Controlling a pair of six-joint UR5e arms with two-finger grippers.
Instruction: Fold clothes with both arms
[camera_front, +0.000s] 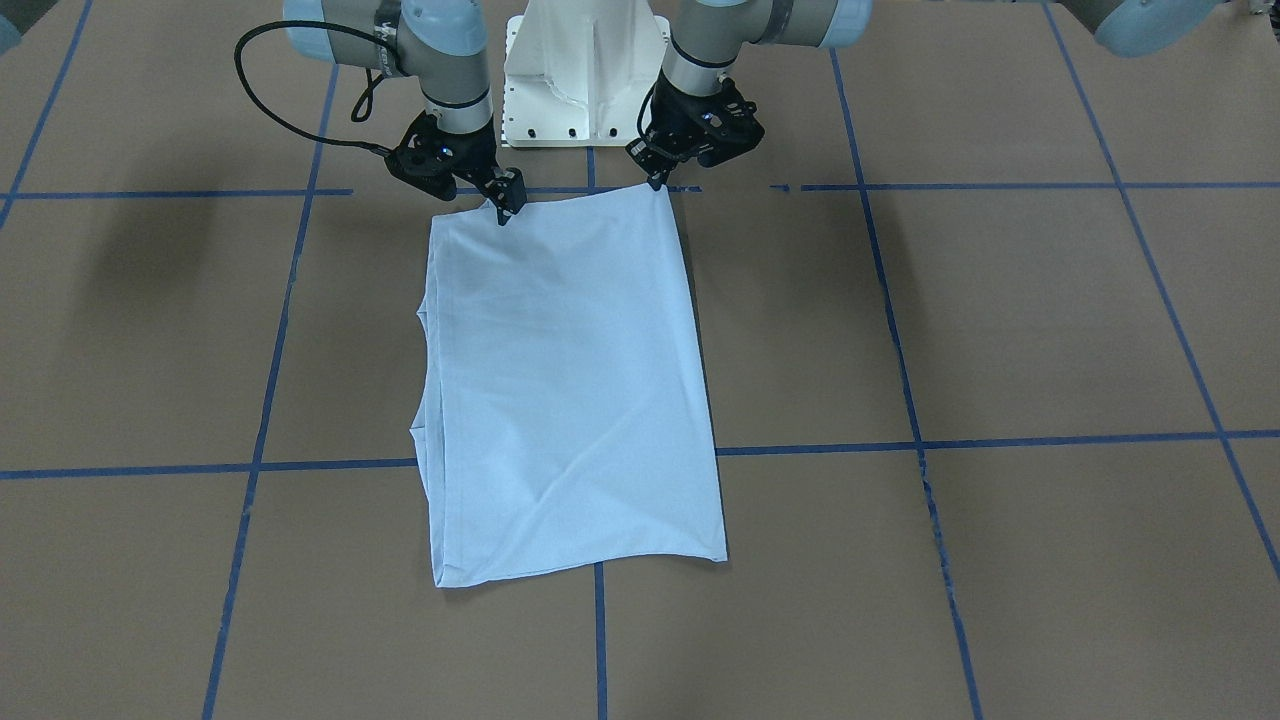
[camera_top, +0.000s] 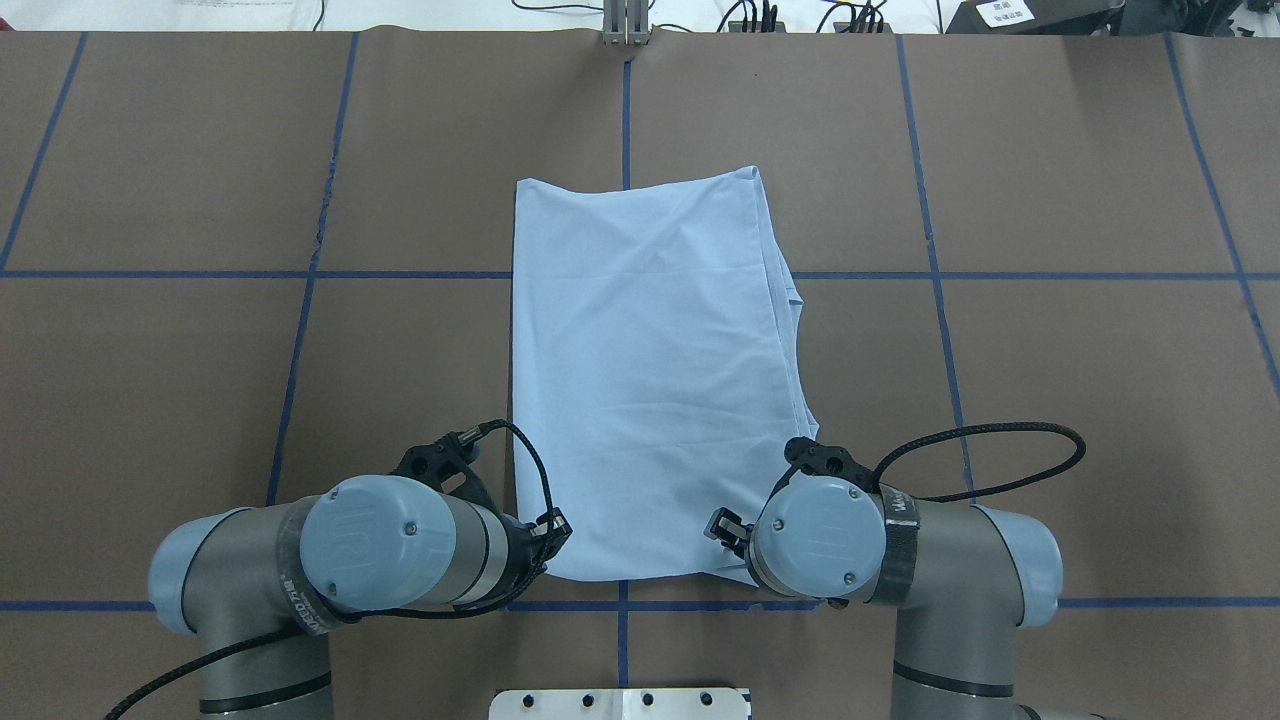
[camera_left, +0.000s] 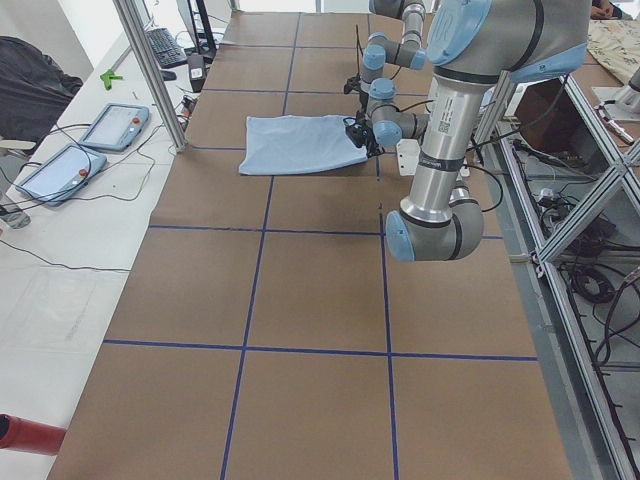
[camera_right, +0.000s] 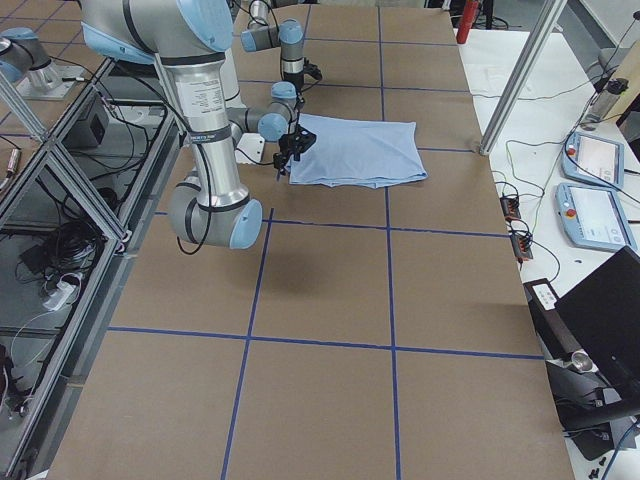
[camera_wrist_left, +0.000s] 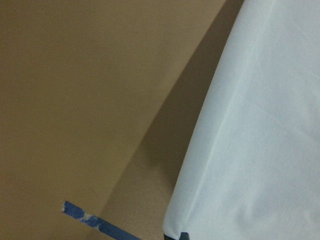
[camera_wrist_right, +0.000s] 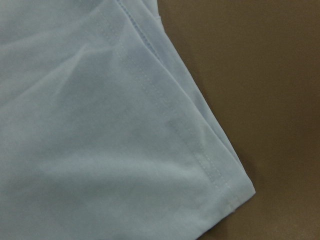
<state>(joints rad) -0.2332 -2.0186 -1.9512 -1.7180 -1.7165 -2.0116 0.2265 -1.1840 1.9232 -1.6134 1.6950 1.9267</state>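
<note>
Where the soft, pale blue T-shirt (camera_front: 570, 380) lies as a long rectangle on the wide brown table (camera_front: 1000, 330), the left gripper (camera_front: 658, 182) and right gripper (camera_front: 505, 208) sit at its robot-side edge, pinching or not I cannot tell.

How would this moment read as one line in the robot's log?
T-shirt: folded lengthwise, on table | left gripper: at robot-side corner | right gripper: at other robot-side corner | grip: unclear

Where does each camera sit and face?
Front: across table, facing robot's pedestal; left gripper, right gripper.
Overhead: behind robot, looking down; left arm, right arm.
Exterior left: table's left end; left arm near.
Exterior right: right end; right arm near.
Left wrist: down onto shirt corner.
Right wrist: hemmed shirt corner.
Front, overhead share whole shirt.
</note>
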